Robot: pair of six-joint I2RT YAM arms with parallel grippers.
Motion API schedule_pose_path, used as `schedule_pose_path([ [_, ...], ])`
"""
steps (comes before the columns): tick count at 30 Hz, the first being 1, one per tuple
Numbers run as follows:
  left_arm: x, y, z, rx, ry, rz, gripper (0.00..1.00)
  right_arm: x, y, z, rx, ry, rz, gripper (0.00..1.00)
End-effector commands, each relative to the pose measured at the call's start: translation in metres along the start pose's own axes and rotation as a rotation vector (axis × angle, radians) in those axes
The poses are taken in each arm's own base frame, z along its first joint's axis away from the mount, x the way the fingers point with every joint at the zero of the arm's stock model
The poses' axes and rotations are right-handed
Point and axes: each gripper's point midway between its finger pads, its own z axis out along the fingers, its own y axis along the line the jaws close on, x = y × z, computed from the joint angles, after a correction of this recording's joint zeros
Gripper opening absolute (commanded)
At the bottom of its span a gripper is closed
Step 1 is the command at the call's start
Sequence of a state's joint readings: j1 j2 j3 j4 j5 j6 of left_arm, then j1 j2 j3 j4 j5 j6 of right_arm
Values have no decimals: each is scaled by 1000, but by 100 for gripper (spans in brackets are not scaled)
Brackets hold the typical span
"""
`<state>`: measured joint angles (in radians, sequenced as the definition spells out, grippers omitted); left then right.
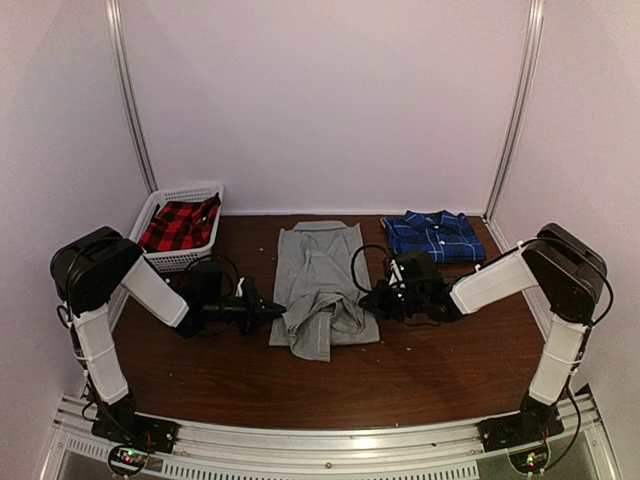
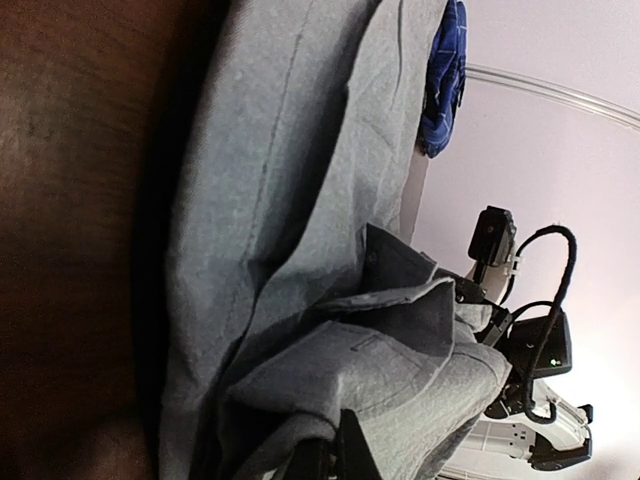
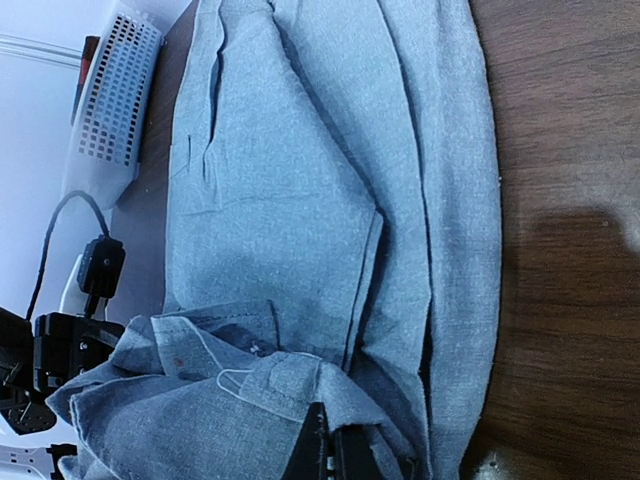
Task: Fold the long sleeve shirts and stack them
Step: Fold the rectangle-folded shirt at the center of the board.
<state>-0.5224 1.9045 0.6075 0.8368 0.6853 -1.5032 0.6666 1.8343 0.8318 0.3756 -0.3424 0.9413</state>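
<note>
The light grey shirt (image 1: 318, 285) lies lengthwise in the table's middle, its near end bunched and lifted. My left gripper (image 1: 274, 315) is shut on the shirt's near left edge; in the left wrist view the grey shirt (image 2: 300, 230) drapes over my fingers (image 2: 352, 450). My right gripper (image 1: 368, 300) is shut on the shirt's near right edge; in the right wrist view the grey shirt (image 3: 300, 200) covers my fingers (image 3: 325, 450). The dark blue plaid shirt (image 1: 433, 236) lies folded at the back right, and it shows in the left wrist view (image 2: 446, 70).
A white basket (image 1: 150, 213) at the back left holds a red and black plaid cloth (image 1: 180, 226); the basket also shows in the right wrist view (image 3: 110, 100). Brown tabletop (image 1: 420, 370) lies in front, white walls around.
</note>
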Motion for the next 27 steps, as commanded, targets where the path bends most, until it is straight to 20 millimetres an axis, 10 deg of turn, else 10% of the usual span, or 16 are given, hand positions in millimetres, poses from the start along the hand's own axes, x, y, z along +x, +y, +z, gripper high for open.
schedule_pose_path([
  [1, -5, -21, 1, 37, 1, 76, 0, -14, 11, -7, -26, -40, -31, 0],
  [16, -20, -33, -18, -70, -66, 239, 52, -29, 25, -28, 1, -56, -114, 39],
  [27, -17, -48, -40, -220, -86, 478, 54, -23, 20, -61, 130, -90, -316, 46],
])
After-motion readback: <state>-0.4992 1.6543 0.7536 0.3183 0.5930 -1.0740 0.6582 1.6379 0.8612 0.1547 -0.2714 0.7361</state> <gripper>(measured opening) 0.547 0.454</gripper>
